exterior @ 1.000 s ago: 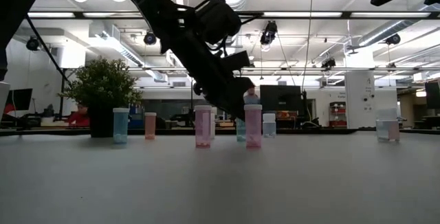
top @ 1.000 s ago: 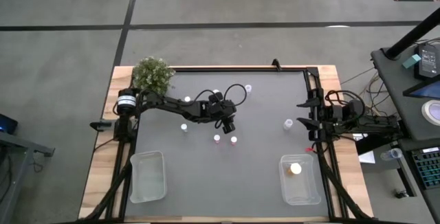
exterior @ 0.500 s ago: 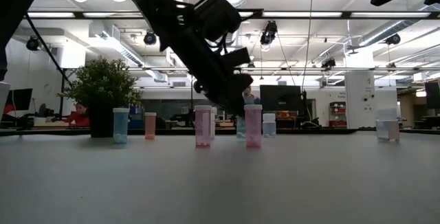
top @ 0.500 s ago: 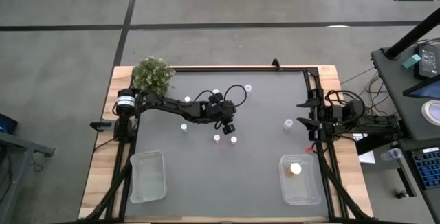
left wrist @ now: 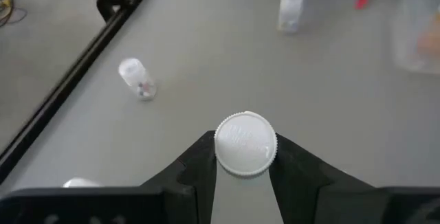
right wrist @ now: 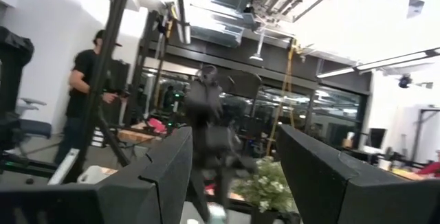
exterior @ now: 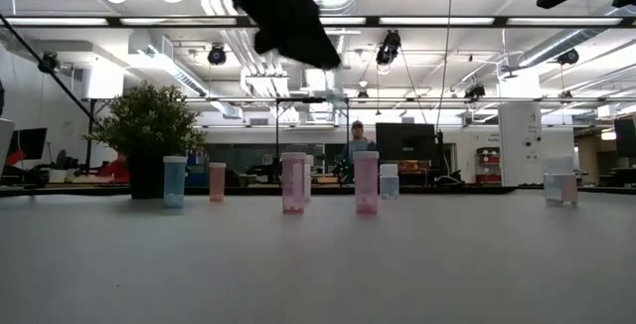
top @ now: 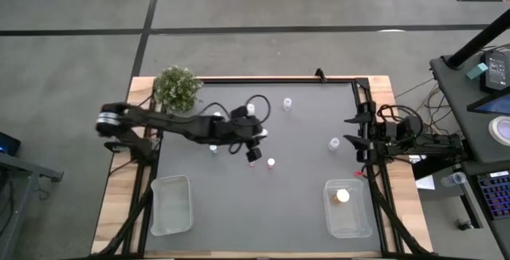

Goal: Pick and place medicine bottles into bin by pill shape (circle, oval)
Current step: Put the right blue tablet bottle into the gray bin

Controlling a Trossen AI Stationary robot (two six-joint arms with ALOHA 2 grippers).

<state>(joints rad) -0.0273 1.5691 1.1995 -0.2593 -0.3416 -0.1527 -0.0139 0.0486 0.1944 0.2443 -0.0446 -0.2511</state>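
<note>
My left gripper (top: 254, 150) hangs over the middle of the table, shut on a small white-capped medicine bottle (left wrist: 245, 143) that is lifted off the table. In the low view the arm (exterior: 283, 11) is at the top and the held bottle does not show. Other bottles stand upright on the table: two pink ones (exterior: 293, 182) (exterior: 366, 181), a blue one (exterior: 174, 181), and pale ones (top: 333, 143) (top: 287, 103). My right gripper (top: 355, 139) waits open at the table's right edge. My left gripper pinches the bottle just under its white cap (left wrist: 221, 154), one finger (left wrist: 196, 165) on each side. The fingers slant down from the table's left. The bottle stands upright in the hold, cap up, clear of the table.
A clear bin (top: 171, 204) sits near left. A second clear bin (top: 355, 222) sits near right with an orange bottle (top: 343, 196) inside. A green potted plant (top: 177, 87) stands at the far left corner. A black frame runs along the table's edges.
My left gripper has risen from between the bottles and drawn back toward the table's left edge, taking one bottle up off the table. The two pink bottles nearby stay where they were.
</note>
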